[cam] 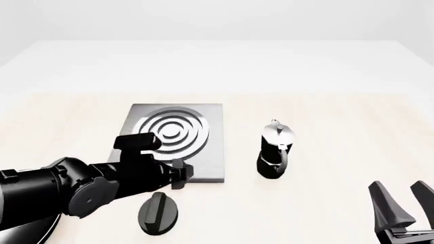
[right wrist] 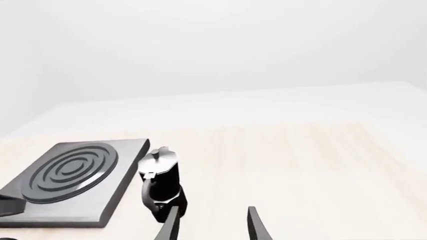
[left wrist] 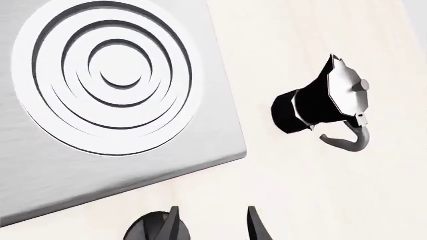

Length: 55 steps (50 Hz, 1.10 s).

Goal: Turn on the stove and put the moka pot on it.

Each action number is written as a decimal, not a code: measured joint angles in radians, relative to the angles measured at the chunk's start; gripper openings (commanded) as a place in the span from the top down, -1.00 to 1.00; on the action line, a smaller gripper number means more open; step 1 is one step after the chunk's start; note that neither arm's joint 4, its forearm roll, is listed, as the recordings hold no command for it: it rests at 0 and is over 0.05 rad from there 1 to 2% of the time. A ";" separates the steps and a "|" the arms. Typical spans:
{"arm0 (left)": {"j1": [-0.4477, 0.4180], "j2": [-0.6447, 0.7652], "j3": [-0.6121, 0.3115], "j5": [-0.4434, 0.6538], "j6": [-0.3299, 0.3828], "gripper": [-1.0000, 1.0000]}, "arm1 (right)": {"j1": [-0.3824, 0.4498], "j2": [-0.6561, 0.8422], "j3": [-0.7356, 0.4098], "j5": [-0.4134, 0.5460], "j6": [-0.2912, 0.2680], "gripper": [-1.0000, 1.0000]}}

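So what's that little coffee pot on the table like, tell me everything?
The coffee pot is a small moka type: faceted black base, narrow waist, shiny silver top with a knobbed lid, and a curved handle on the near side. It stands upright on the pale wooden table, just right of the stove plate, not on it. Nothing touches it; both end effectors are clear of it.

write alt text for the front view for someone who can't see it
A moka pot stands upright on a pale wooden table, just right of a square grey stove plate with concentric burner rings. The left arm reaches in over the plate's near edge, above a black oval knob. The right gripper sits open at the lower right corner.
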 measured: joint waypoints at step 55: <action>-0.061 -0.005 0.096 -0.049 -0.168 -1.00 | 0.004 0.000 0.000 -0.005 0.002 -1.00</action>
